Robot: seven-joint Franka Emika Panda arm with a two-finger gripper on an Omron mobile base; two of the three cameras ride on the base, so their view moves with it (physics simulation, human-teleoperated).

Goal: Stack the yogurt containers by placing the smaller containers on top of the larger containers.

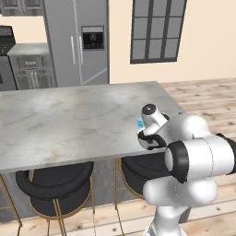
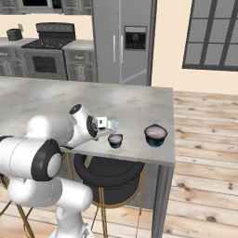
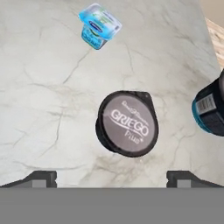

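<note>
The dark yogurt cup (image 3: pixel 127 124) stands upright on the marble desk (image 3: pixel 43 87), its pale round lid facing up and printed with the word "GRIEGO". In the hand view it sits in the middle of the picture, between and just beyond the two dark fingertips (image 3: pixel 41 178) of the hand (image 3: pixel 111 179), which stand wide apart at the lower edge and hold nothing. The hand hangs above this cup without touching it.

The small light-blue cup (image 3: pixel 99 25) rests on the desk farther out from the hand, well apart from the dark cup, and looks tilted, with its foil top turned partly to the side. In the left base view the same light-blue cup (image 1: pixel 139 122) peeks out just beside the arm's wrist, near the desk's front right corner.

A second, larger dark cup (image 3: pixel 210 109) with a teal band and a label shows at the right edge of the hand view. In the right base view this wider cup (image 2: pixel 155 135) stands near the desk's right edge, with the smaller dark cup (image 2: pixel 115 140) to its left, near the front edge and just below the hand (image 2: pixel 109 124).

Two black stools with brass legs (image 1: pixel 54 188) are tucked under the desk's front. Beyond the desk stand a steel refrigerator (image 2: pixel 122 42) and a stove (image 2: pixel 46 56), and the floor (image 2: pixel 204 139) is light wood planks.
</note>
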